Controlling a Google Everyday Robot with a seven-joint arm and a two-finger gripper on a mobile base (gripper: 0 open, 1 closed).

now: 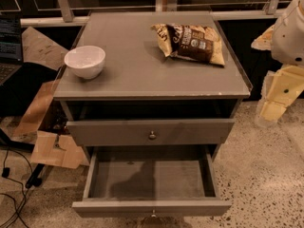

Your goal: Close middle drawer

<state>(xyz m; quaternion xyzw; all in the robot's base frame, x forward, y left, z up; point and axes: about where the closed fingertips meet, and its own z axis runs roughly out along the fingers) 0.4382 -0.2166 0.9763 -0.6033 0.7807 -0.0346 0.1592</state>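
middle drawer [151, 206] pulled far out, pincer [271, 109] apart, right of cabinet [142, 75]

The gripper [273, 107], far right, is partly cropped; the middle drawer [151, 208] hides everything beneath.

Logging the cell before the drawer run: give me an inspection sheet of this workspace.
Surface: cabinet top, grey, two items on it.
Job's things: middle drawer pulled far out, empty inside; top drawer slightly out.
Clutter: white bowl; chip bag.
Grippers: gripper right of the cabinet, touching nothing.
Cables: black cables on the floor, left.
Surroundings: cardboard, laptop, speckled floor.
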